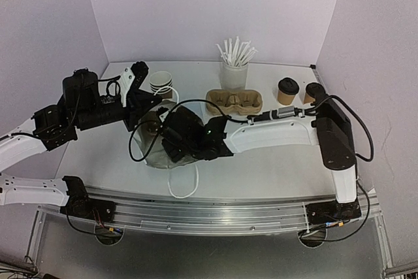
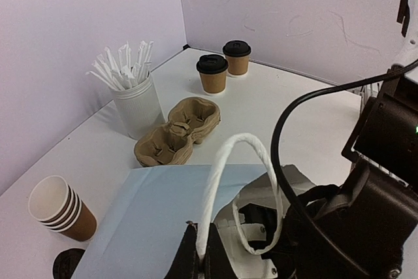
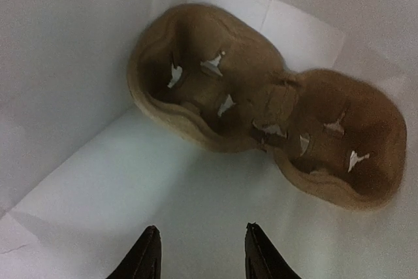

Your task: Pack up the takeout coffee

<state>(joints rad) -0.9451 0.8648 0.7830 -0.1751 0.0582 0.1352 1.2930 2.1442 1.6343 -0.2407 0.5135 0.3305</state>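
A tan pulp cup carrier [image 3: 261,106] lies on the floor inside the white bag [image 3: 130,187]. My right gripper [image 3: 202,243] hangs open just above and beside it, with nothing between its fingers. In the top view that arm's wrist [image 1: 189,136] reaches into the bag's mouth [image 1: 157,158]. My left gripper [image 2: 201,259] is shut on the bag's white rope handle [image 2: 219,181], holding it up. A second carrier [image 1: 234,100] rests on the table at the back. Two lidded brown cups [image 1: 287,91] [image 1: 312,91] stand right of it.
A stack of open brown cups [image 1: 161,84] stands behind the bag, with a loose black lid [image 2: 67,264] near it. The white cup of white sticks [image 1: 234,73] is behind the carrier. The bag's other handle [image 1: 183,184] trails toward the table's front edge.
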